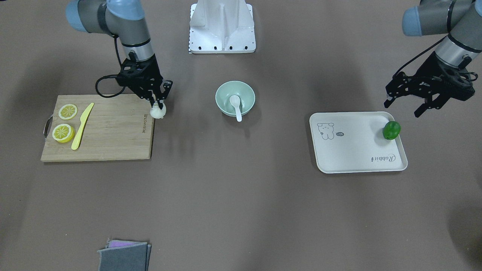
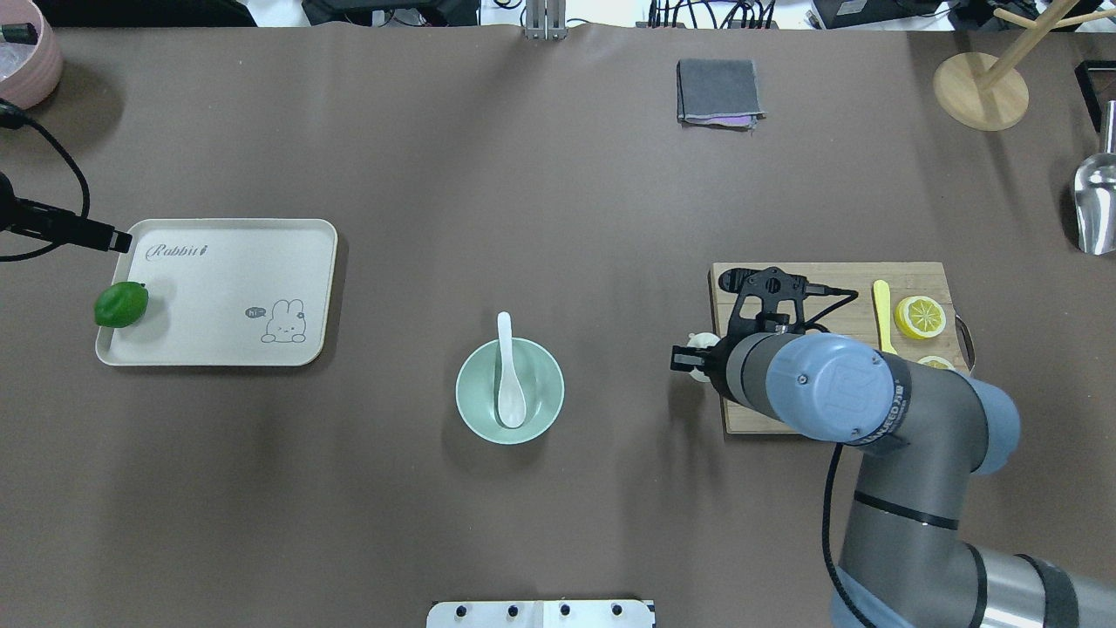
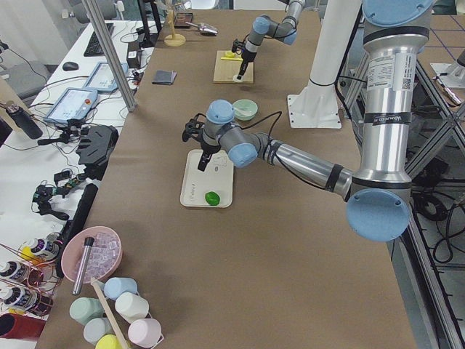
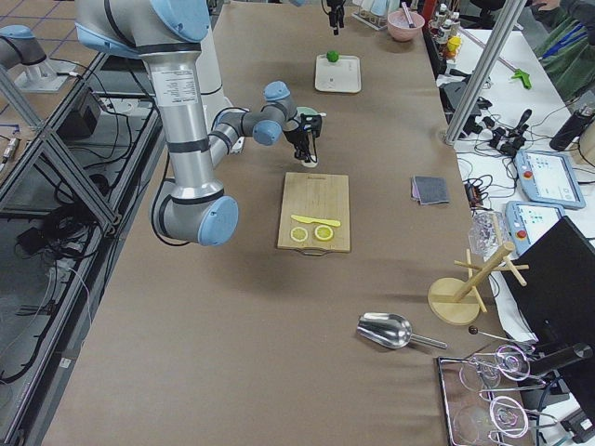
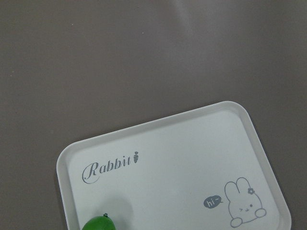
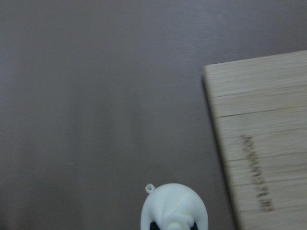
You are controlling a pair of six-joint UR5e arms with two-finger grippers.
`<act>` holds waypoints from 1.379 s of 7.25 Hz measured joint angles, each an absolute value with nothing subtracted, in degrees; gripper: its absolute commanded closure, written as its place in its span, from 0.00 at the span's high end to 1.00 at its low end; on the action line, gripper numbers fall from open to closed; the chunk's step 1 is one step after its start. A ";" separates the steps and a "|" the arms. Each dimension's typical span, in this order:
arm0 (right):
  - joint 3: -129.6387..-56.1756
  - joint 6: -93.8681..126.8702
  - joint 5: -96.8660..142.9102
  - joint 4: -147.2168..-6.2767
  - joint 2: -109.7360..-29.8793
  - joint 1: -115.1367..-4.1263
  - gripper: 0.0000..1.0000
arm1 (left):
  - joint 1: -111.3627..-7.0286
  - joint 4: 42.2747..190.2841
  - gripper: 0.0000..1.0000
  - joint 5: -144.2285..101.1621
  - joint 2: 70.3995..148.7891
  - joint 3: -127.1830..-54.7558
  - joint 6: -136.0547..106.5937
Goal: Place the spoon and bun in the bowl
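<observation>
The white spoon (image 1: 236, 107) lies in the mint-green bowl (image 1: 223, 93) at the table's middle, scoop down and handle resting over the rim; both also show in the overhead view, spoon (image 2: 507, 375) and bowl (image 2: 476, 403). My right gripper (image 1: 158, 105) is shut on the small white bun (image 1: 157, 111) and holds it at the cutting board's corner nearest the bowl. The bun also shows in the overhead view (image 2: 701, 341) and the right wrist view (image 6: 175, 207). My left gripper (image 1: 403, 107) is open and empty, just beyond the cream tray's far edge.
A wooden cutting board (image 1: 113, 131) carries two lemon slices (image 1: 67, 111) and a yellow knife (image 1: 82, 126). A cream tray (image 1: 354, 146) holds a green fruit (image 1: 391, 130). A grey cloth (image 1: 124, 256) lies at the operators' edge. The robot base (image 1: 222, 26) stands behind the bowl.
</observation>
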State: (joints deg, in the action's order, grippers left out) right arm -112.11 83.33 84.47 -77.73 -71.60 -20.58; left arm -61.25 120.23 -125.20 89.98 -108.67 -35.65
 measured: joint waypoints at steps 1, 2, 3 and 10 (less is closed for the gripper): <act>-111.42 86.04 81.92 -77.74 -66.61 -17.93 0.00 | -61.18 120.25 0.99 -125.19 90.05 -108.52 -35.73; -109.73 87.37 80.28 -77.70 -61.34 -16.00 0.00 | -61.13 120.29 0.99 -125.22 90.13 -108.21 -35.76; -107.39 87.90 79.13 -77.59 -57.34 -14.80 0.08 | -61.11 120.33 0.99 -125.25 90.23 -107.92 -35.79; -104.57 87.63 78.03 -77.80 -52.36 -15.47 1.00 | -61.08 120.41 0.99 -125.31 90.15 -107.12 -35.77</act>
State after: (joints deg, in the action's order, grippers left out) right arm -104.57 87.63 78.03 -77.80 -52.36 -15.47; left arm -61.08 120.41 -125.31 90.15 -107.12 -35.77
